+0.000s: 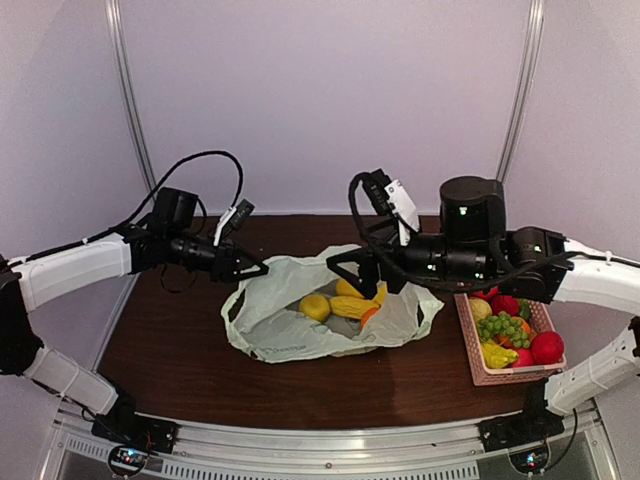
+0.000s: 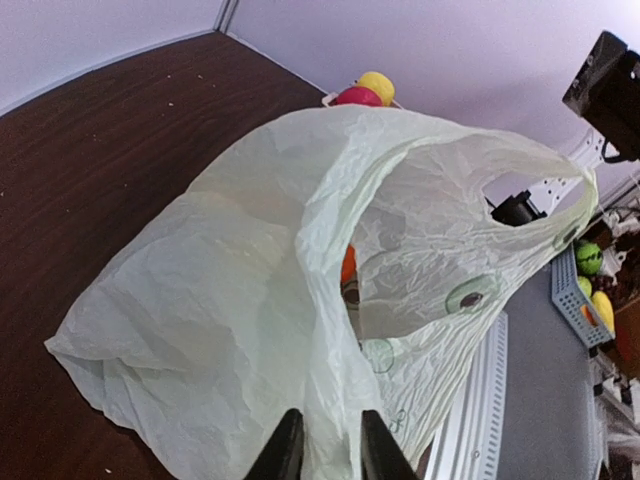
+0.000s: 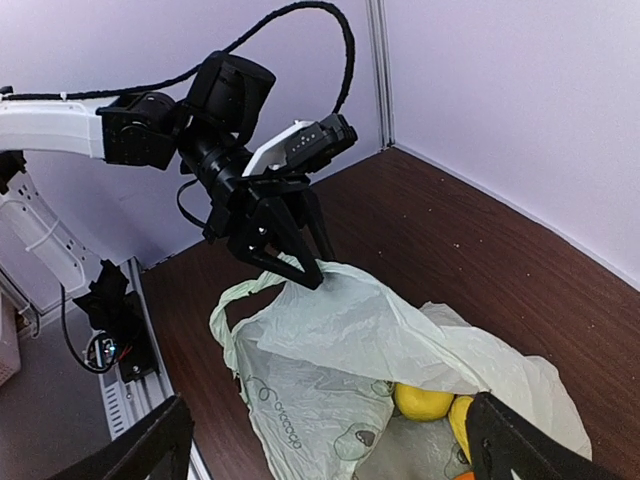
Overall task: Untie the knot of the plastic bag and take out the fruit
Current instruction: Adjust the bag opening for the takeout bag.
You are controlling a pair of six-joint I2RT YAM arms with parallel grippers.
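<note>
**Bag open, right claw poised over the fruit**

The left gripper (image 1: 254, 268) is closing on a pinch of the bag's (image 1: 270, 330) rim, apparently to prop the mouth wide so the other arm can reach in. No knot shows, and one handle loop (image 2: 540, 160) stands free, so the untying looks done. The right gripper (image 1: 352, 268) hovers above the mouth, fingers spread wide and holding nothing. The fruit (image 1: 340, 306), yellow pieces and one orange, lies inside the bag on the table (image 1: 170, 350).
</note>
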